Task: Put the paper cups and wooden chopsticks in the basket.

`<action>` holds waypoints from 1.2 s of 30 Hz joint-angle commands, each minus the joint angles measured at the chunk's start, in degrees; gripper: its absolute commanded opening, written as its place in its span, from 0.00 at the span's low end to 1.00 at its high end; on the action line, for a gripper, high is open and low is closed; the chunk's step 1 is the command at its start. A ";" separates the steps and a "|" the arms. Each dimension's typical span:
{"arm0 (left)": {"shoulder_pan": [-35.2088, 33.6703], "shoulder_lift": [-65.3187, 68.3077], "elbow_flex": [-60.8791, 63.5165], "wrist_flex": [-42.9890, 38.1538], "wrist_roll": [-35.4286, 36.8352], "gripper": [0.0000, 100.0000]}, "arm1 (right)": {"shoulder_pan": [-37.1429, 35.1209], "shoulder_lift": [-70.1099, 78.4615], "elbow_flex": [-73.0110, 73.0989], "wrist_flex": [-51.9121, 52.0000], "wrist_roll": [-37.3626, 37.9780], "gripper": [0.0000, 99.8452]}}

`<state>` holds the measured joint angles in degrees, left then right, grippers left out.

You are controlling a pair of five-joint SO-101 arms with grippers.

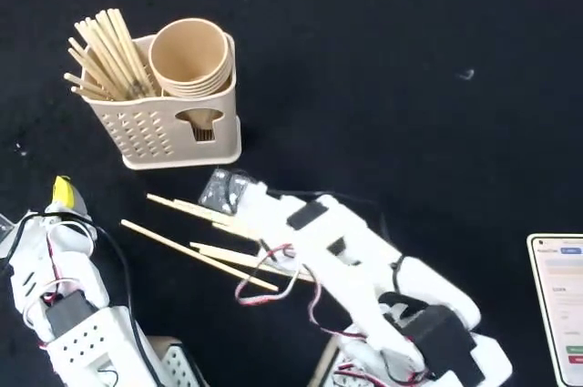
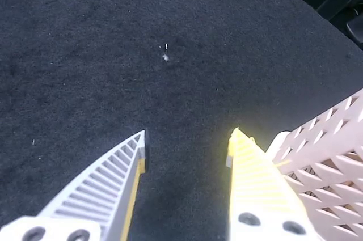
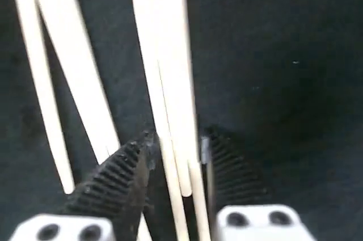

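A beige slotted basket (image 1: 173, 137) at the back left holds a stack of paper cups (image 1: 189, 57) and a bundle of wooden chopsticks (image 1: 105, 55). Several loose chopsticks (image 1: 191, 253) lie on the black table in front of it. My right gripper (image 1: 228, 214) is down on their far ends. In the right wrist view this gripper (image 3: 177, 144) is slightly open around about three chopsticks (image 3: 167, 82), with two more sticks (image 3: 74, 82) lying beside it. My left gripper (image 2: 187, 139) is open over bare table, with the basket's corner (image 2: 323, 156) close beside its yellow finger (image 1: 62, 191).
A phone or tablet screen (image 1: 557, 296) lies at the table's right edge. The black cloth stretches free across the back and right of the table. Red and white cables loop off the right arm above the loose chopsticks.
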<state>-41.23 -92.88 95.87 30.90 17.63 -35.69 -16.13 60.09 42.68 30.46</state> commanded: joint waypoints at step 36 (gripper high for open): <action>0.57 -0.70 -1.89 -0.09 -0.62 0.23 | 9.85 -22.73 7.52 9.76 0.44 0.16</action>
<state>-41.23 -92.88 95.87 30.90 17.63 -26.90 -40.13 67.74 54.81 30.46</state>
